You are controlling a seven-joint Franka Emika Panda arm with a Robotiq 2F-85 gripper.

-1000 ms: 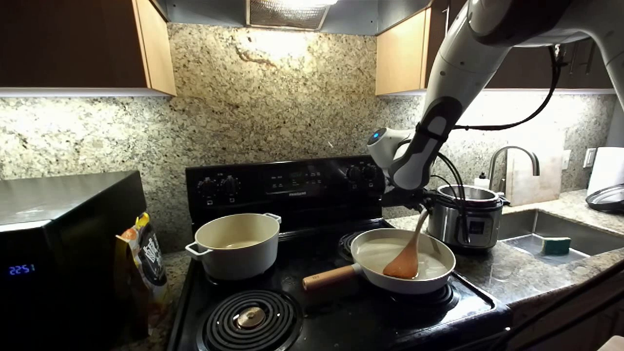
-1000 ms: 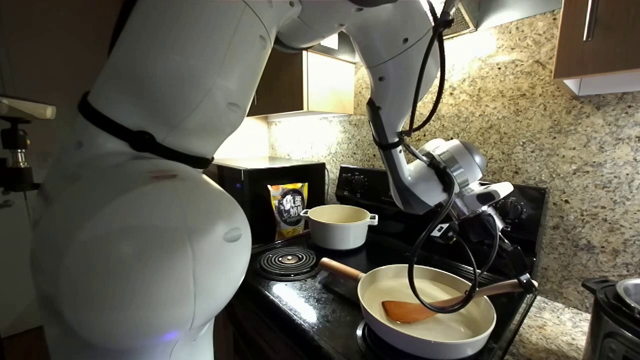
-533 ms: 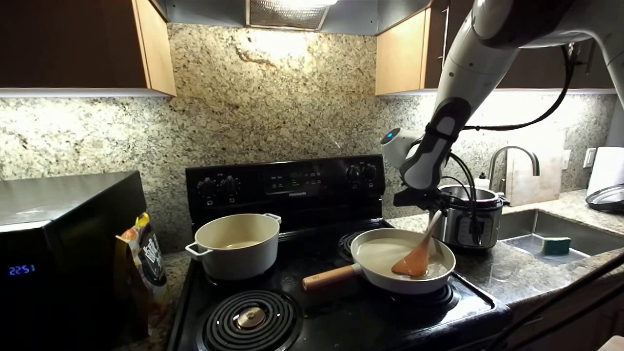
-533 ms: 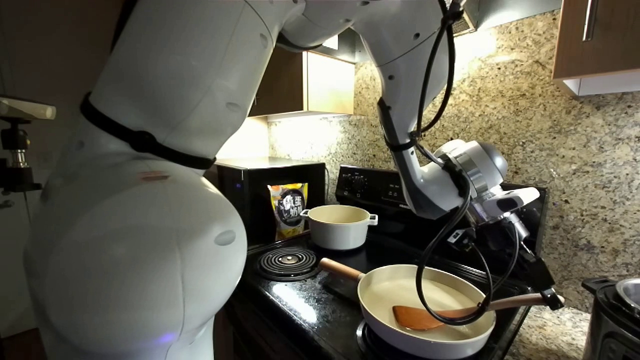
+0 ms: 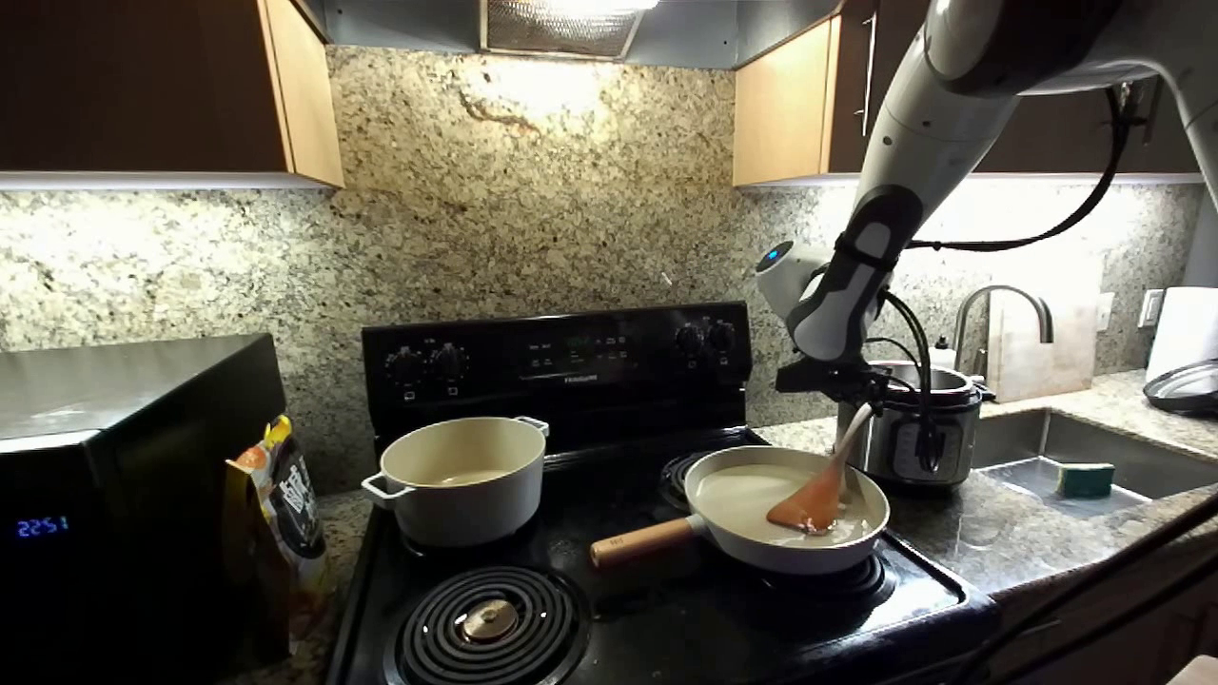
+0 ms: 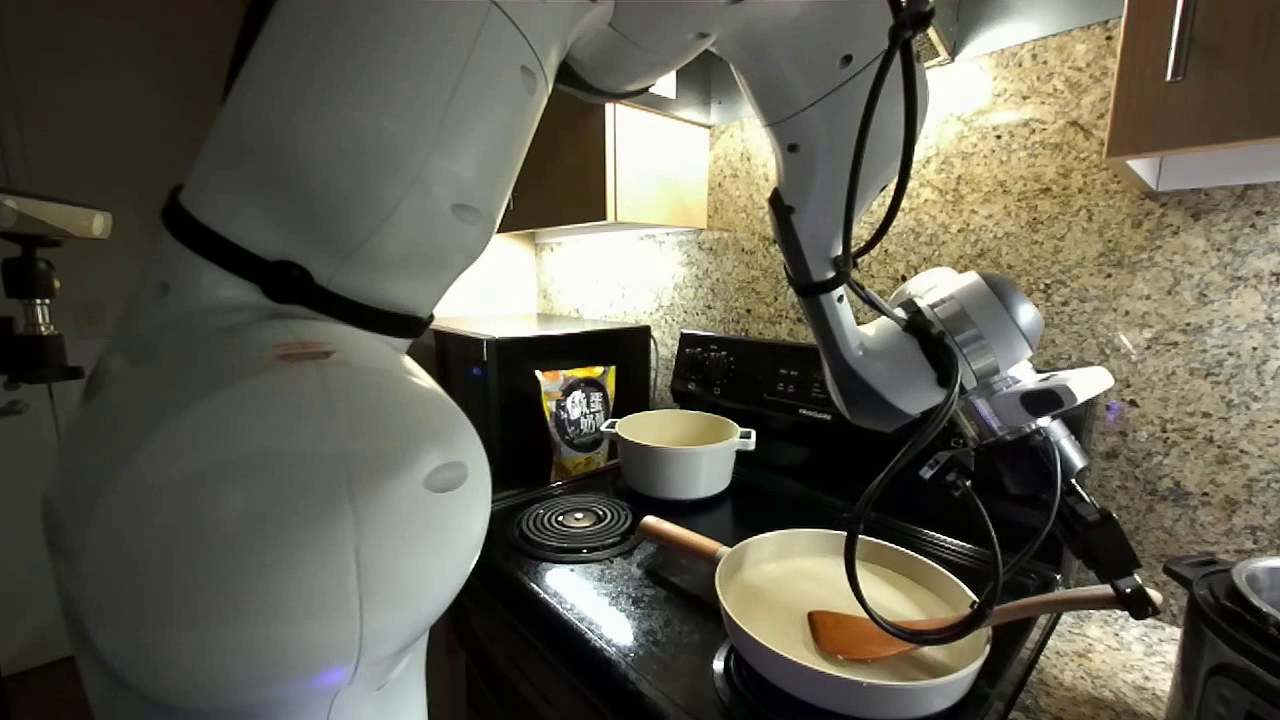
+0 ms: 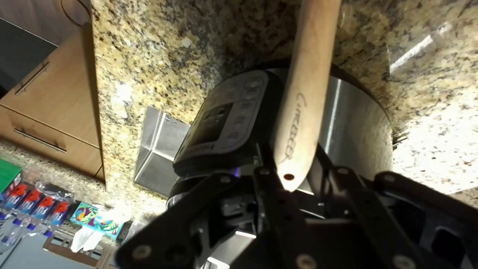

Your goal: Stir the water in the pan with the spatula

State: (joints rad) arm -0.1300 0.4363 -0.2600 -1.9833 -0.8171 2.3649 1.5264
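Observation:
The spatula (image 5: 809,504) has its orange-brown blade low inside the cream pan (image 5: 790,559), tilted, with its paler handle rising over the rim. Thin, pale water (image 5: 752,490) covers the pan's floor and glints around the blade. My gripper (image 6: 1137,598) is closed on the handle's end, beyond the pan's rim. In the wrist view the handle (image 7: 310,82) runs up from between the dark fingers of the gripper (image 7: 294,151), its holed tip showing. A black cable loop hides part of the spatula in an exterior view.
A deeper cream pot (image 5: 466,533) stands on the back left burner. Close beyond the gripper is a steel electric cooker (image 5: 913,447), with the sink (image 5: 1132,438) to its right. The pan's wooden handle (image 6: 682,538) points over the stove. The cable loop (image 6: 850,560) hangs over the pan.
The gripper and spatula have moved to the right in both exterior views, bringing the gripper nearer the cooker. The blade has slid across the pan floor; the pan has stayed put.

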